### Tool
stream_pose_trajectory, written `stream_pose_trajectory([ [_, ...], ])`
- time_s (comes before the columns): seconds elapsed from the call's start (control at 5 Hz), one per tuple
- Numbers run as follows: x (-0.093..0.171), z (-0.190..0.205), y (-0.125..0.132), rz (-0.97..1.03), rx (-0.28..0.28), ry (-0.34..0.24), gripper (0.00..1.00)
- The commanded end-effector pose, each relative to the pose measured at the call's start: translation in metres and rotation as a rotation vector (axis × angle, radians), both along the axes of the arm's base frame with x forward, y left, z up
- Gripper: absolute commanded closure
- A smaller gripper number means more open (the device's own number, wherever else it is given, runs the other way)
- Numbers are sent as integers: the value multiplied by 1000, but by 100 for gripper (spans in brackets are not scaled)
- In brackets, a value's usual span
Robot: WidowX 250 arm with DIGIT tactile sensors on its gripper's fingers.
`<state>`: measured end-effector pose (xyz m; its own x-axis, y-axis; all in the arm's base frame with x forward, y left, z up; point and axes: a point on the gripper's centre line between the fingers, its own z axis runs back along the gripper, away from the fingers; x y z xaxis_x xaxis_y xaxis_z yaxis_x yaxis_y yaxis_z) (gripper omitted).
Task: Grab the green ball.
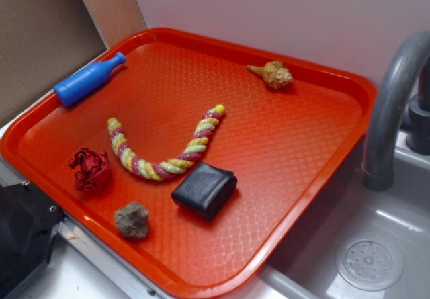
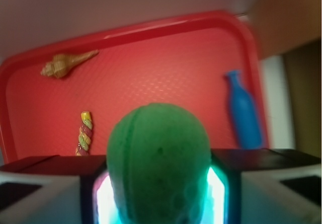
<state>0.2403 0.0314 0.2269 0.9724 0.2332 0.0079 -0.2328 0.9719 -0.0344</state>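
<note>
Green ball (image 2: pixel 158 163) sits pinched in the pincer (image 2: pixel 158 194) above the red tray (image 2: pixel 166 68), shell (image 2: pixel 64 64) and blue bottle (image 2: pixel 244 110).

A red tray (image 1: pixel 316 144) is sitting beside a sink (image 1: pixel 376 245), with a grey faucet (image 1: pixel 390 111) curving over its right edge. On the tray, a blue bottle (image 1: pixel 87 79) is lying near the far left rim and a tan seashell (image 1: pixel 272 74) is resting near the far right. A twisted rope (image 1: pixel 168 151) is curving across the middle. A red paper wad (image 1: pixel 89 168), a grey rock (image 1: pixel 132 220) and a black pouch (image 1: pixel 204 189) are lying along the near side, apart from each other.
</note>
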Motion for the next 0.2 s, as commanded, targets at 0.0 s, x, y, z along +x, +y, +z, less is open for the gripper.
stream_pose_trajectory([
  [0.0,3,33,-18,-23,35,-135,100],
])
